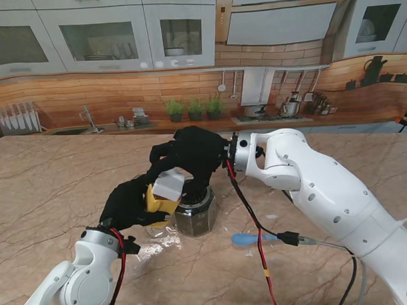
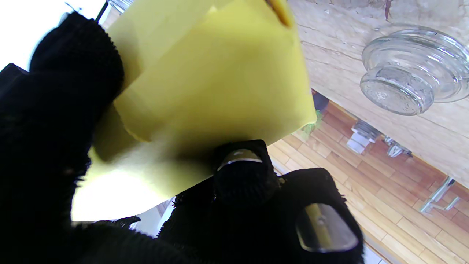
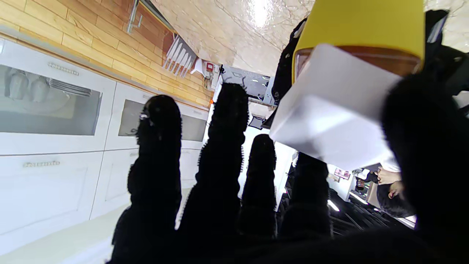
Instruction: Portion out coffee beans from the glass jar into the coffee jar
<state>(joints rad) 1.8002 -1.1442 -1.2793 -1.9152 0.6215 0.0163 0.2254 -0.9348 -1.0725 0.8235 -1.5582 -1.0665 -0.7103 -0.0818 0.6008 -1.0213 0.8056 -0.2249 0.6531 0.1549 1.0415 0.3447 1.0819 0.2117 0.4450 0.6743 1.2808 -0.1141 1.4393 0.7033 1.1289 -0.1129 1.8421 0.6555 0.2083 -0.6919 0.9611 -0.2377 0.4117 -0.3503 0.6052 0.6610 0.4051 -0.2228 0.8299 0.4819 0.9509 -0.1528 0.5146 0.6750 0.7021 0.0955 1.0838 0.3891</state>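
marbled beige stone surface [image 1: 51,191]: carrying everything, with a blue-handled spoon-like tool [image 1: 250,239] lying just right of the jar.
right hand [image 1: 193,153], black-gloved: reaching over the jar; in the wrist view four fingers [image 3: 223,154] are standing apart and straight, the thumb seeming to press the white lid; i cannot tell whether it is truly gripping.
left hand [image 1: 128,202], black-gloved: clamping its fingers [image 2: 243,176] on the yellow container.
dark glass jar of coffee beans [image 1: 196,216]: standing open at centre, directly beneath the right hand.
yellow container with white lid [image 1: 161,194]: tilting, held just above the jar's left rim.
clear glass lid [image 2: 414,69]: lying on the surface nearby.
handling note: holding the yellow body steady while freeing the lid should avoid spilling.
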